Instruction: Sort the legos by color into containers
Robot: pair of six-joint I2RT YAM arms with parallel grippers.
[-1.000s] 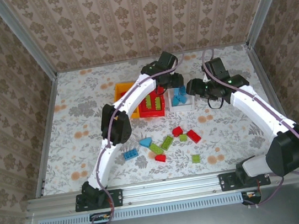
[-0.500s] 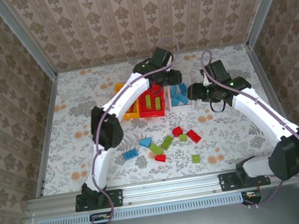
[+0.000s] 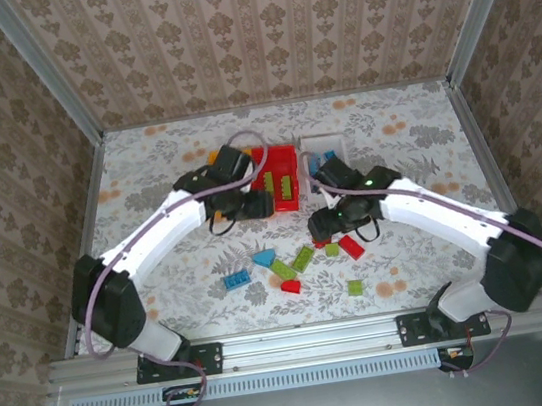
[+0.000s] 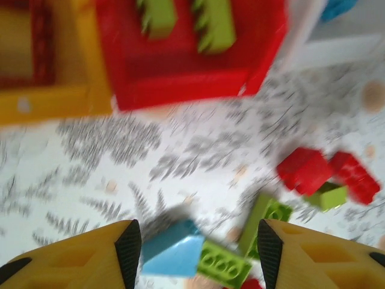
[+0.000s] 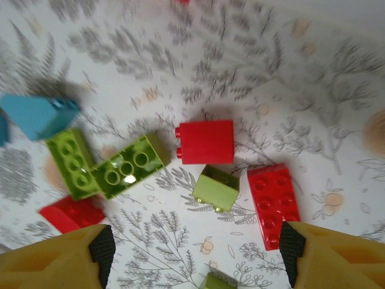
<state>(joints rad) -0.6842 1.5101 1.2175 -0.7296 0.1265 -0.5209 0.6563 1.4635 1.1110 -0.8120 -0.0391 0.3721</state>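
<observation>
Loose legos lie on the flowered table: a blue wedge (image 3: 264, 258), green bricks (image 3: 303, 257), a red brick (image 3: 351, 246) and a blue brick (image 3: 236, 279). My left gripper (image 3: 254, 206) hovers open and empty by the red container's (image 3: 281, 205) near wall, with the blue wedge (image 4: 174, 247) and a green brick (image 4: 225, 262) below it. Beside that container stand the orange-yellow container (image 4: 54, 99) and the white one (image 3: 323, 141). My right gripper (image 5: 195, 253) hangs open and empty over a small green brick (image 5: 215, 189), a red cube (image 5: 204, 141) and a red flat brick (image 5: 274, 198).
Green bricks (image 4: 213, 24) lie inside the red container. A red wedge (image 3: 291, 286) and a lone green brick (image 3: 356, 287) sit nearer the front rail. Metal frame rails and patterned walls close in the table.
Both arms have swung back from over the containers toward the loose pile in the middle of the table. Both grippers have opened wider.
</observation>
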